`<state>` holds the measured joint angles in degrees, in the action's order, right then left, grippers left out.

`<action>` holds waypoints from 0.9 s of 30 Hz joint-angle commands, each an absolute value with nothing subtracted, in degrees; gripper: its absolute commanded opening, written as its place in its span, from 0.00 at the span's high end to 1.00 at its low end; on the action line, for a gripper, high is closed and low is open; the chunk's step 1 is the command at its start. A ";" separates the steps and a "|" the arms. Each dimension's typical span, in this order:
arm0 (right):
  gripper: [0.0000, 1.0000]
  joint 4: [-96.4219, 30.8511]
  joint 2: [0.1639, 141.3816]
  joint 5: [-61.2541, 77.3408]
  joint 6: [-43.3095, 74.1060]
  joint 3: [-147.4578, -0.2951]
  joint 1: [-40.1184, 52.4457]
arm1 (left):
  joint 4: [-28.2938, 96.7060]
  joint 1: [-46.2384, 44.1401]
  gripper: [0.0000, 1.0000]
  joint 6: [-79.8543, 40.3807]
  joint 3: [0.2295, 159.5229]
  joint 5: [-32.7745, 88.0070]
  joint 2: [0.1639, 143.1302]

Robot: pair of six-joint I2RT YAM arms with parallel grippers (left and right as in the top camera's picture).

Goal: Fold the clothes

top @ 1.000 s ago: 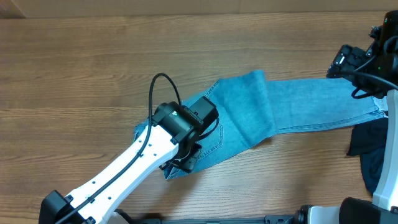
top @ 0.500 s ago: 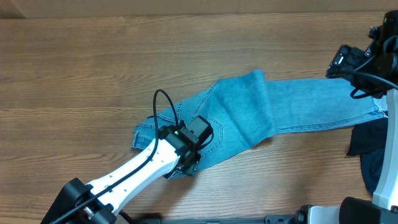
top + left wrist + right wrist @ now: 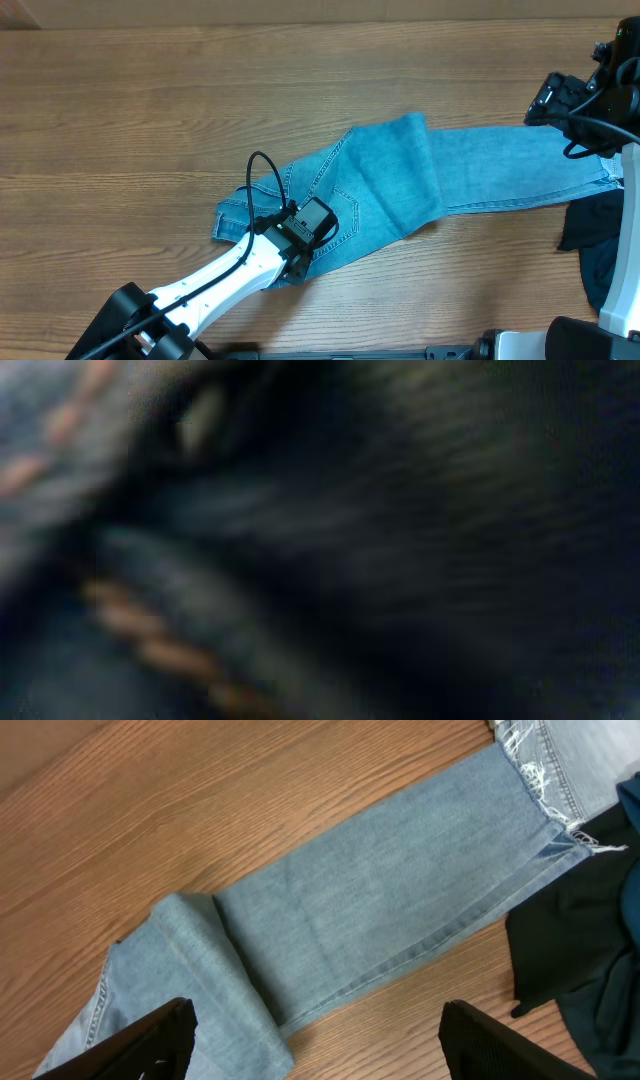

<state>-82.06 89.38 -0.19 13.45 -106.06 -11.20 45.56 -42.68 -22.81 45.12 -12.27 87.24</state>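
The clothes, light blue jeans (image 3: 400,180), lie flat on the wooden table, waist at the left, legs running right to a frayed hem (image 3: 608,172). A fold crosses the seat near the back pocket. My left gripper (image 3: 299,262) presses down into the waist's near edge; its fingers are hidden under the wrist. The left wrist view is only blurred dark denim (image 3: 300,560) with orange stitching, very close. My right gripper (image 3: 325,1050) hovers open above the jeans' legs (image 3: 380,910), with nothing between its fingers (image 3: 160,1040).
A dark navy garment (image 3: 590,232) lies at the right edge beside the frayed hem, also seen in the right wrist view (image 3: 580,950). The right arm (image 3: 585,95) hangs over the far right. Bare wooden table (image 3: 150,120) surrounds the jeans.
My left arm has dropped lower, its gripper sinking onto the near edge of the waist. The right arm has held still.
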 commanded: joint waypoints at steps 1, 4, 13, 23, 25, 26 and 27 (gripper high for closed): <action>0.19 -81.82 89.38 0.14 13.56 -106.08 -11.38 | 46.11 -42.74 0.96 -22.17 45.25 -10.90 87.15; 0.20 -81.87 89.38 0.14 13.54 -106.08 -11.38 | 49.78 -42.72 0.96 -21.80 49.82 -10.44 87.09; 0.25 -81.67 89.38 -3.38 13.80 -106.08 -11.40 | 60.51 -29.10 0.96 -21.17 77.36 -10.44 78.04; 0.25 -82.02 89.38 -3.77 13.78 -106.08 -11.38 | 56.40 -12.67 0.96 -27.00 77.23 2.90 80.36; 0.25 -82.06 89.38 -3.75 13.78 -106.08 -11.38 | 52.31 -12.58 0.96 -30.61 77.23 1.58 81.38; 0.25 -82.06 89.38 -3.75 13.78 -106.08 -11.38 | 50.41 -12.29 0.96 -33.65 77.23 -0.64 82.11; 0.25 -82.15 89.38 -3.73 13.78 -106.08 -11.38 | 49.06 -11.49 0.96 -39.33 77.23 -5.61 83.20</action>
